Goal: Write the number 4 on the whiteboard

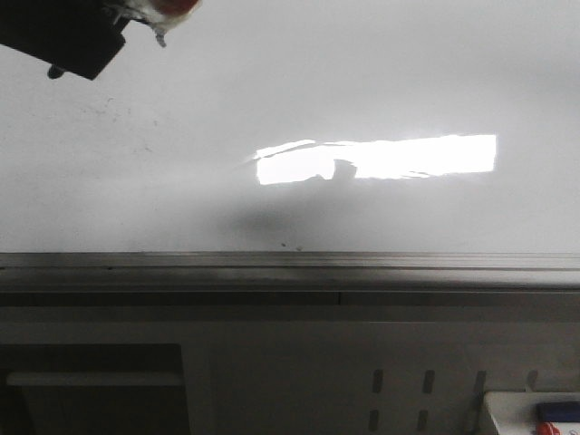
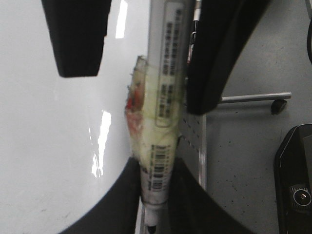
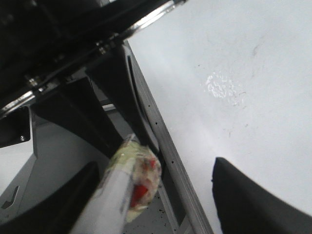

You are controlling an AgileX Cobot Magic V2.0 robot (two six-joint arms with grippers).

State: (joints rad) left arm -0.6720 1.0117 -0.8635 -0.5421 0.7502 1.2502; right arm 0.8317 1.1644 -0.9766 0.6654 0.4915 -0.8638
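Background surface: the large glossy white whiteboard (image 1: 408, 72) fills the front view, with a bright rectangular glare patch (image 1: 381, 159) and a few faint smudges. A grey metal rim (image 1: 290, 261) runs along its near edge, and a grey perforated panel (image 1: 426, 390) sits below that rim.

1. Left gripper (image 2: 156, 168): I read both black fingers as pressed close against a white marker pen with a printed label and yellowed tape wrap (image 2: 165, 73). The jaws are nearly shut and clamp the barrel. The dark nib end sits down at the base of the jaws. The whiteboard lies to one side of these jaws; grey floor lies to the other.

2. Two further black fingers (image 2: 78, 39) reach in from beyond the left jaws, one on each side of the pen. I cannot tell from this view whose they are.

3. Right gripper (image 3: 156, 165): the jaws stand wide apart. The taped pen end lies against one finger; the other finger (image 3: 253, 200) is well clear of it and sits over the whiteboard. The board's rim runs between the two fingers.

4. Front view: a black arm housing (image 1: 68, 41) with the taped pen end beside it sits over the board's far corner. I cannot tell which arm it belongs to.
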